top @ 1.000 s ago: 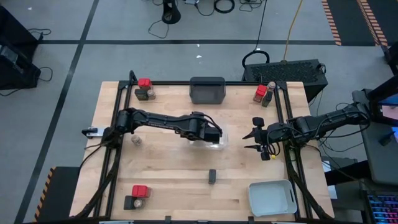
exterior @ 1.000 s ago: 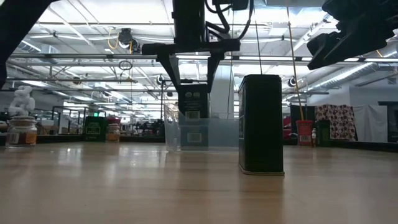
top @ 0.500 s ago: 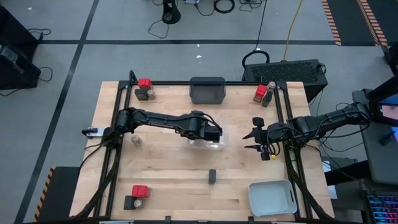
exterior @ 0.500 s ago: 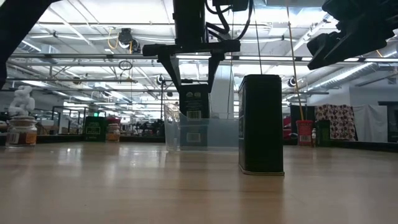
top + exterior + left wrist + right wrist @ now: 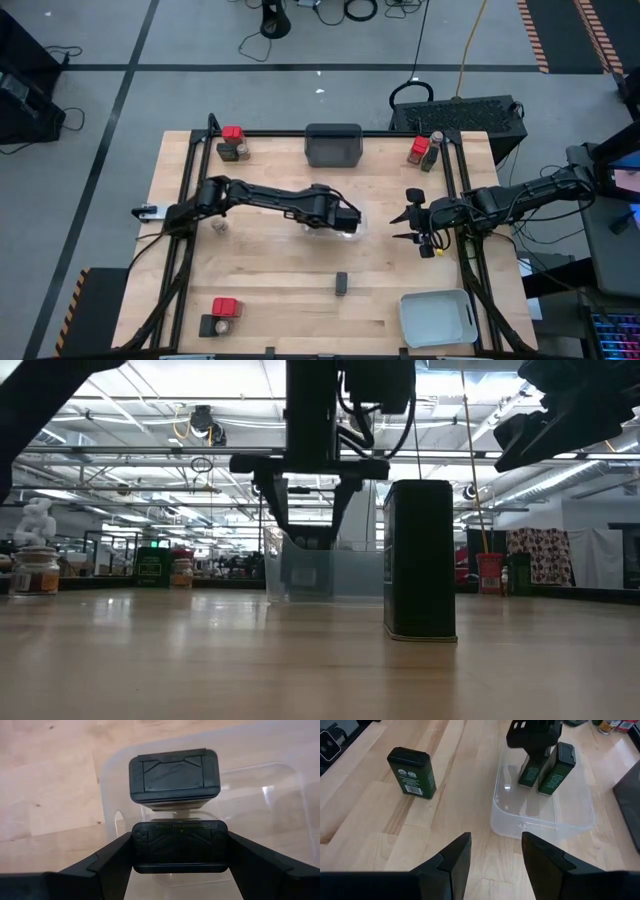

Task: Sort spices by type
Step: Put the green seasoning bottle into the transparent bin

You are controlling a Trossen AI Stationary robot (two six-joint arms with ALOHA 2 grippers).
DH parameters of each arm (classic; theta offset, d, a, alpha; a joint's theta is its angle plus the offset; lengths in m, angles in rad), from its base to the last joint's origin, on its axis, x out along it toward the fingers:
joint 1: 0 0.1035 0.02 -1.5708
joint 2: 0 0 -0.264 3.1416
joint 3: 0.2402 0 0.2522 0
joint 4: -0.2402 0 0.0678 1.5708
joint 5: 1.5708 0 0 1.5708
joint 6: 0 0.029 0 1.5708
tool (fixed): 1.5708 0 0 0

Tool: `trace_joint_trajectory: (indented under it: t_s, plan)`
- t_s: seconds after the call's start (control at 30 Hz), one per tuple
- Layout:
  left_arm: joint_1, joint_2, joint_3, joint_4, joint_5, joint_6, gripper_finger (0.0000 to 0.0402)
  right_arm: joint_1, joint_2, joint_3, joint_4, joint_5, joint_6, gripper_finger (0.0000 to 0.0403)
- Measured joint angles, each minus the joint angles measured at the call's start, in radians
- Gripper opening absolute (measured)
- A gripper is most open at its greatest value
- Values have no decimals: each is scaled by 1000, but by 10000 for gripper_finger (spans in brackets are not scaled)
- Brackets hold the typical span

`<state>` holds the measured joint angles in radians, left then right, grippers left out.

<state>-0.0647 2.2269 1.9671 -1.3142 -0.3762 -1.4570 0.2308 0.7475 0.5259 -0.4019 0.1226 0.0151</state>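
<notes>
A clear tray (image 5: 350, 226) sits mid-table. My left gripper (image 5: 340, 218) reaches down into it, shut on a black boxy spice tin (image 5: 180, 845). A second black tin (image 5: 174, 775) stands on its base in the tray, just beyond the held one; the right wrist view shows both, the held tin (image 5: 529, 772) and its neighbour (image 5: 557, 767). A third black tin (image 5: 341, 284) stands upright on the wood nearer the front edge. My right gripper (image 5: 496, 855) hangs open at the table's right side, nothing between its fingers. My left gripper pinches the tin between its two fingers (image 5: 115, 860), one on each narrow side just below the lid (image 5: 141, 845). The fingers come from above, pointing steeply down. The tin is slightly tilted with its lower end inside the tray; whether it touches the floor I cannot tell.
A dark grey tray (image 5: 333, 145) stands at the far edge and a pale grey tray (image 5: 436, 317) at the near right corner. Spice clusters sit at the far left (image 5: 232, 143), far right (image 5: 424, 150) and near left (image 5: 222, 315). One small jar (image 5: 220, 227) stands left of centre.
My left gripper has gone down with the black tin, still shut on it. The tin, earlier mostly above the clear tray's rim, now sits down inside the tray beside the other tin.
</notes>
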Motion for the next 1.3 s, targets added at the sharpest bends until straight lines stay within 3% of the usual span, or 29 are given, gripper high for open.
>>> trace_joint_trajectory:
  t_s: [0.9,1.3]
  plan:
    - [26,6,0,27,24,24,289,0,0,0,-1,-28,0,157]
    - [27,6,0,23,36,55,353,0,0,0,-1,-28,0,157]
